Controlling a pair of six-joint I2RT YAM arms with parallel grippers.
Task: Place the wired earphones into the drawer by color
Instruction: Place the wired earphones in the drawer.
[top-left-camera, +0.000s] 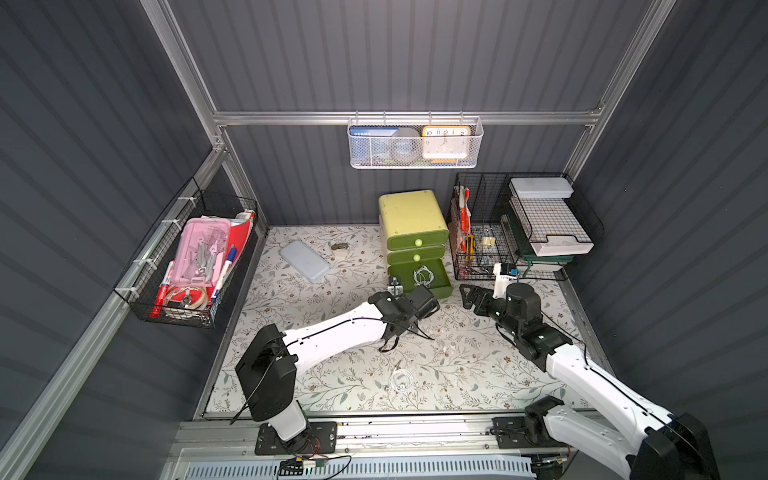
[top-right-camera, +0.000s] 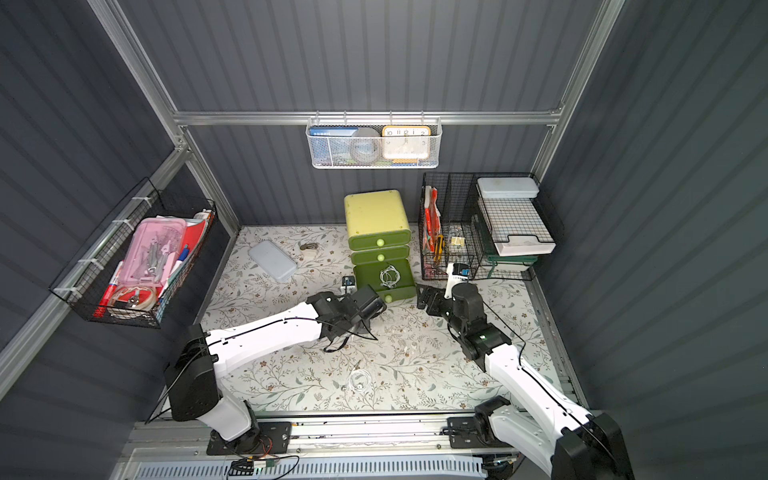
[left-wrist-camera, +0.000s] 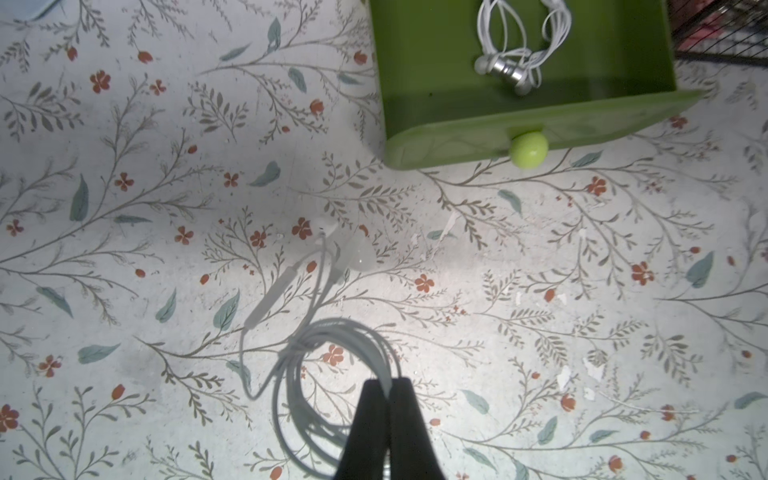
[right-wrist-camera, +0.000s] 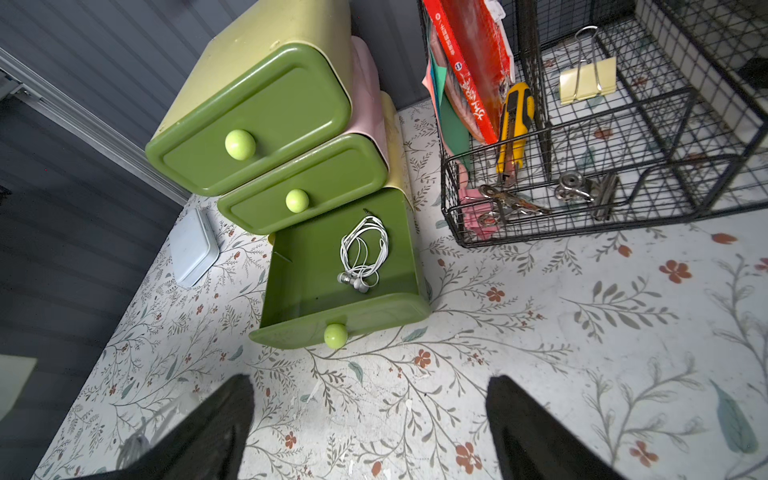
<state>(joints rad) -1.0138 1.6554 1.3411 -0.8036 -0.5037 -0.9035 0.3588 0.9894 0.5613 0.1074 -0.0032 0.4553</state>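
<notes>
A white earphone coil (left-wrist-camera: 332, 365) was held, low centre in the left wrist view, by the clenched left fingers (left-wrist-camera: 372, 403) above the tabletop (left-wrist-camera: 540, 291). The open drawer (left-wrist-camera: 457, 129), upper right, held a second white coil (left-wrist-camera: 521, 45). Release would best be delayed until the trailing cable cleared the drawer front. The right fingers (right-wrist-camera: 523, 419) were spread, empty.

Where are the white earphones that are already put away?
The white earphones lie in the green cabinet's open bottom drawer, left of the black wire rack, in both top views.
</notes>
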